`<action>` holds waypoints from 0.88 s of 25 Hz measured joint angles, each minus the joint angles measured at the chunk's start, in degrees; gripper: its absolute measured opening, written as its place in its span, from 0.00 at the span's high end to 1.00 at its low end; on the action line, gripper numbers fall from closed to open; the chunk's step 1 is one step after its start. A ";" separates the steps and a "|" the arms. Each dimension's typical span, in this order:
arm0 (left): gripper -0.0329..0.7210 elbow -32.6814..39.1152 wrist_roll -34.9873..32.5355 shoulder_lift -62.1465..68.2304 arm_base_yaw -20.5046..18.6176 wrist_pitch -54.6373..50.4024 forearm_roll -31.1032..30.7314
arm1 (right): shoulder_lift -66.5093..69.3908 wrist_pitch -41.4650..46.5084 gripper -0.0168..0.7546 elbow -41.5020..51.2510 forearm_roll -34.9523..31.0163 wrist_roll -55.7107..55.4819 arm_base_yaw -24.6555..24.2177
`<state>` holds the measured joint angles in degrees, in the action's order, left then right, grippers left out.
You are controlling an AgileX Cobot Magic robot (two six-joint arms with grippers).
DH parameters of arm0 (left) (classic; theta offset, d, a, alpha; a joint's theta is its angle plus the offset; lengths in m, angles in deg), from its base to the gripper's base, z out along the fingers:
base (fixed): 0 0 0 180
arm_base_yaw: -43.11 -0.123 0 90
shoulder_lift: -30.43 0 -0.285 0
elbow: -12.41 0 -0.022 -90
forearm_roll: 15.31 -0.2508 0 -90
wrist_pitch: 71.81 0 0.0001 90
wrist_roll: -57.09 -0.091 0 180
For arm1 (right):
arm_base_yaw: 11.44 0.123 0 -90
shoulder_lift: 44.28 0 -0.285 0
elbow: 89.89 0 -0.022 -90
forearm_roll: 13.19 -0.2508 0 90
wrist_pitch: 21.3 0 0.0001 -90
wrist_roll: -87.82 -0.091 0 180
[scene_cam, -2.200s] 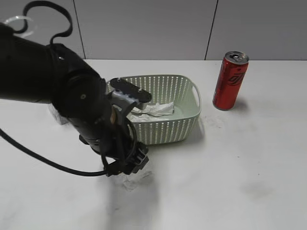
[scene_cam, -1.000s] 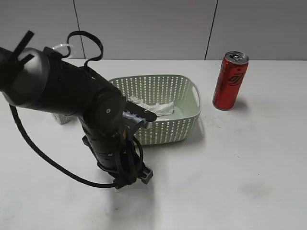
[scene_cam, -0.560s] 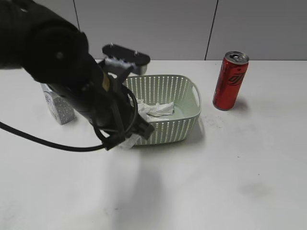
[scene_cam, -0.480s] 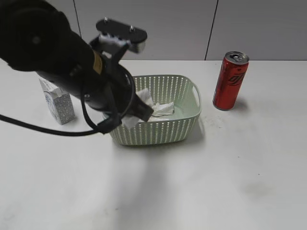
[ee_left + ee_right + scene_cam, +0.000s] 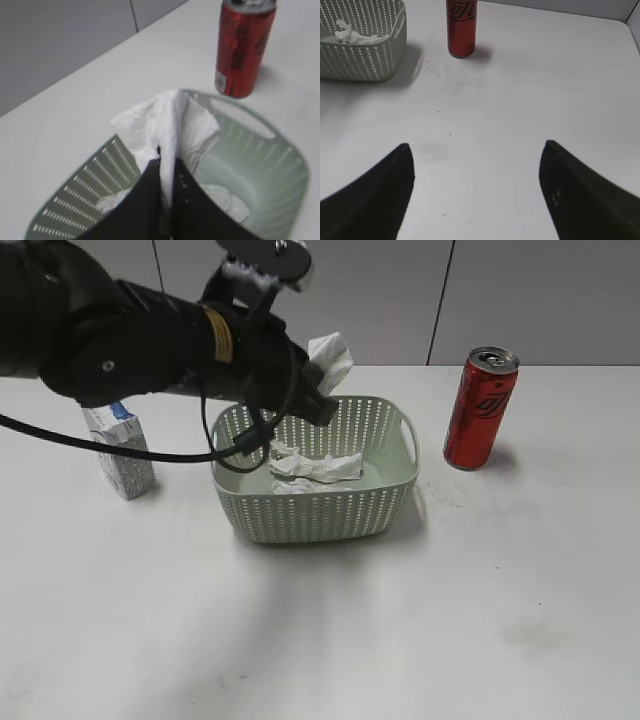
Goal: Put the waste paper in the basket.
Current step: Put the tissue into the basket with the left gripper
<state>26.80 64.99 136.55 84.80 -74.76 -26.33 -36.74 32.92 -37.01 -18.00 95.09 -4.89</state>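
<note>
My left gripper [image 5: 322, 400] is shut on a crumpled white waste paper [image 5: 331, 355] and holds it in the air above the back rim of the pale green perforated basket [image 5: 325, 515]. In the left wrist view the paper [image 5: 167, 120] sticks up from between the black fingers [image 5: 145, 200], over the basket [image 5: 270, 165]. More crumpled paper [image 5: 315, 467] lies inside the basket. My right gripper [image 5: 477, 152] is open and empty over bare table, out of the exterior view; the basket [image 5: 365, 55] lies far to its left.
A red drink can [image 5: 480, 410] stands right of the basket; it also shows in the left wrist view [image 5: 244, 47] and the right wrist view [image 5: 461, 27]. A small white-and-blue carton [image 5: 120, 450] stands left of the basket. The white table meets a grey wall behind.
My left gripper shut on the paper on the table in front of the basket, then lifted it up and back until it hangs over the basket.
</note>
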 joint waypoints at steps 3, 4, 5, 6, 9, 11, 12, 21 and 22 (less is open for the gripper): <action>0.86 0.00 0.00 4.44 -1.69 0.15 -0.10 | 0.00 0.00 0.22 0.00 0.00 0.00 0.00; 0.79 0.00 0.00 5.64 -2.00 0.15 -0.10 | 0.00 0.00 0.22 0.00 0.00 -0.07 0.00; 0.70 0.00 0.00 6.55 -2.05 0.15 -0.16 | 0.00 0.00 0.22 0.00 0.00 -0.07 0.00; 0.60 0.00 0.00 7.16 -2.05 0.15 -0.08 | 0.00 0.00 0.22 0.00 0.00 -0.07 0.00; 0.35 0.00 0.00 7.91 -2.11 0.25 0.95 | 0.00 0.00 0.22 0.00 0.00 -0.07 0.00; 0.23 0.00 0.00 7.86 -2.11 0.05 1.35 | 0.00 0.00 0.22 0.00 0.00 -0.07 0.00; 0.21 0.00 0.00 7.58 -2.11 -0.28 1.41 | 0.00 0.00 0.22 0.00 0.00 -0.07 0.00; 0.17 -11.36 -0.28 2.01 -3.00 -27.01 1.58 | 0.00 0.00 0.22 0.00 0.05 -0.07 0.00; 0.17 -14.35 -0.89 1.95 -3.66 -32.59 1.58 | 0.00 0.00 0.22 0.00 0.05 -0.07 0.00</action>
<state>12.46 64.09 138.51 81.14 -107.35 -24.75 -36.74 32.92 -37.01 -17.95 95.02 -4.89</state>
